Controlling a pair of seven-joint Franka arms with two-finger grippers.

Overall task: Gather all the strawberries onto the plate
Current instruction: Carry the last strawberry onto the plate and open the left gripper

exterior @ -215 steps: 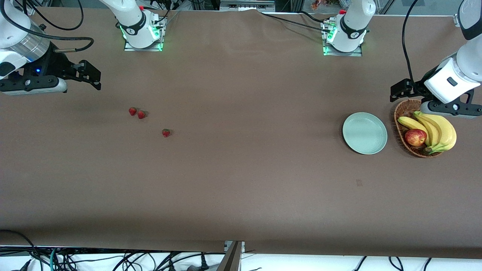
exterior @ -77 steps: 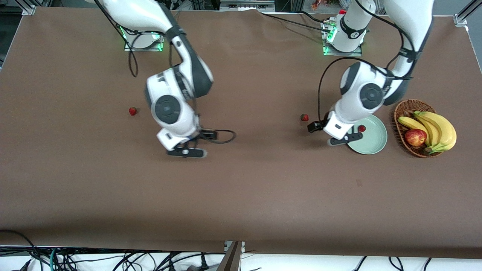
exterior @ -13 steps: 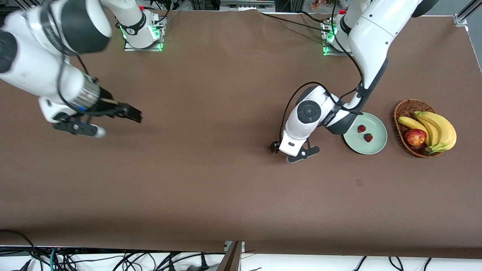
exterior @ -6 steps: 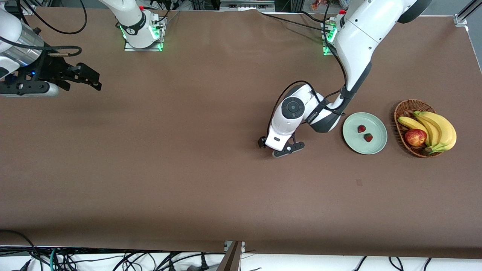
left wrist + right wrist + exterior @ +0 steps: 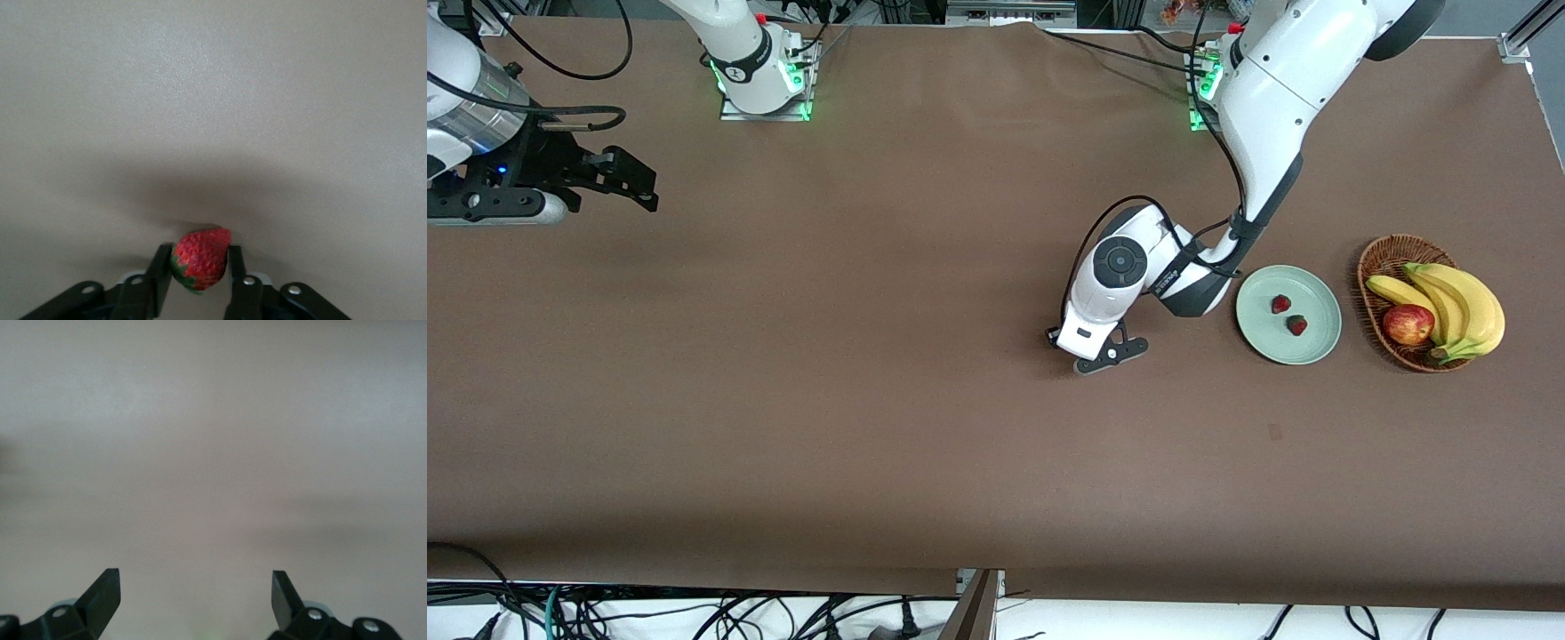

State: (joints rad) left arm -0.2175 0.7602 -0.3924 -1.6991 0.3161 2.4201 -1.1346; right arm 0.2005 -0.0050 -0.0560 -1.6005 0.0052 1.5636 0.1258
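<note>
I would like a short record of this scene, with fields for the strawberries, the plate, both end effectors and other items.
strawberries on plate: two
third strawberry: gripped between the fingers of the left end effector
plate: pale green, beside the basket, toward the left arm's end of the table
left end effector: shut on the third strawberry, low over the table beside the plate
right end effector: open, holding nothing, waiting at the right arm's end of the table
basket: holds bananas and an apple; rim
</note>
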